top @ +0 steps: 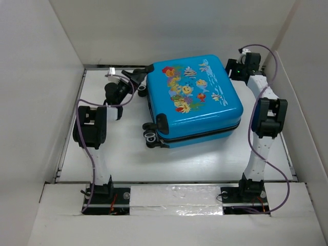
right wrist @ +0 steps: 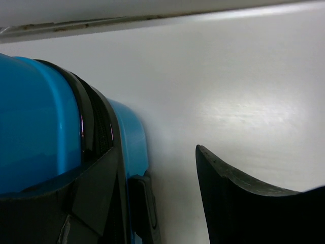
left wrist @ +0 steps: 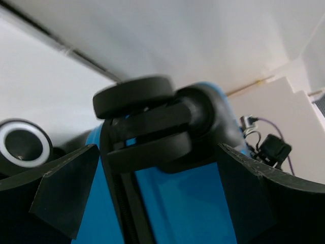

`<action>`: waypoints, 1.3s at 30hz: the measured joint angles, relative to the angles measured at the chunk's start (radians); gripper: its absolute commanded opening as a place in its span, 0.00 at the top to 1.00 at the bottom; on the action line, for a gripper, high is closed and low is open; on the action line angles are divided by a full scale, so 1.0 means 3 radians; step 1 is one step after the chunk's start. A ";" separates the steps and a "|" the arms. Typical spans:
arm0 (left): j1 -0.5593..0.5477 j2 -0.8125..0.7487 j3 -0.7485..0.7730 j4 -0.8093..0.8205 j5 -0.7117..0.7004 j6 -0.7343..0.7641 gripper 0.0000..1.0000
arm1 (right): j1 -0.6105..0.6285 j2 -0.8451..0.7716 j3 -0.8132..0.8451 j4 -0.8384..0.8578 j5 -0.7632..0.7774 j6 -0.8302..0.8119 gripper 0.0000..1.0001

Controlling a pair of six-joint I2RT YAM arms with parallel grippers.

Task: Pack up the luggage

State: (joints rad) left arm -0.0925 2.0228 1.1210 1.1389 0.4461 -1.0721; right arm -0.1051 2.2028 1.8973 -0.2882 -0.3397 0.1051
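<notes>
Robot lab, white-walled enclosure (top: 169, 25), white table (top: 205, 164)

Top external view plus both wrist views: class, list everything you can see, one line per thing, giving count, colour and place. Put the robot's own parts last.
luggage: one, bright blue with fish print, lying closed on the table, centre-far.
wheels: two sets visible, black, at the luggage's left-hand corners.
table: one, white, under everything.
walls: white, around the table.
tape: one strip, silvery, along the near edge.
cables: purple, running along both arms.
left arm, right arm: white and black, bolted at the near edge.
left pincer: black, open, at the far-left wheel.
right pincer: black, open, at the luggage's far-right corner.
</notes>
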 measured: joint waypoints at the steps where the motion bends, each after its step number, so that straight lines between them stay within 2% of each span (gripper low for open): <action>1: 0.0015 -0.0060 -0.0149 0.0008 -0.0019 -0.0003 0.01 | 0.0053 0.0046 0.0074 -0.0011 0.0004 -0.0029 0.29; 6: 0.0200 -0.0716 -0.1230 0.0095 -0.0420 -0.0088 0.01 | 0.0357 0.0146 0.0291 -0.0111 0.0004 -0.0038 0.26; 11: 0.0257 -0.1498 -0.2009 0.0263 -0.0657 -0.0081 0.01 | 0.0407 0.0084 0.0273 -0.0130 -0.0191 0.0146 0.22; 13: 0.0262 -0.1733 -0.2209 0.0354 -0.0703 -0.0062 0.01 | 0.0367 -0.0058 0.0100 -0.0041 -0.0262 0.0228 0.21; 17: 0.0296 -0.2143 -0.2415 0.0326 -0.0797 0.0028 0.01 | 0.0225 -0.0657 -0.0582 0.0170 -0.0373 0.0395 0.21; 20: 0.0354 -0.2326 -0.2257 0.0050 -0.0933 0.0081 0.01 | 0.0127 -0.1254 -0.1246 0.0516 -0.0379 0.0537 0.24; 22: 0.0441 -0.2265 -0.2015 -0.0111 -0.0966 0.0078 0.01 | 0.0116 -0.1690 -0.1780 0.0837 -0.0379 0.0646 0.25; 27: 0.0668 -0.1521 -0.1204 -0.0234 -0.0720 -0.0017 0.01 | 0.0248 -0.2475 -0.2865 0.1600 -0.0290 0.0924 0.28; 30: 0.0702 -0.1153 -0.0876 -0.0525 -0.0614 0.0003 0.01 | 0.0342 -0.2797 -0.3262 0.1902 -0.0197 0.0993 0.28; 34: 0.0702 -0.0951 -0.0632 -0.0924 -0.0537 0.0069 0.01 | 0.0443 -0.3173 -0.3669 0.2094 -0.0104 0.1036 0.28; 39: 0.0661 -0.0847 -0.0515 -0.0994 -0.0422 0.0072 0.01 | 0.0575 -0.3418 -0.3850 0.2090 0.0042 0.0979 0.28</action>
State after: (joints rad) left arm 0.1059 1.7687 0.9665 0.8406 0.3195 -1.0504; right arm 0.0673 1.1774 0.7422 0.3389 -0.3271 0.3988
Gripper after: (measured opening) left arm 0.989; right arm 0.726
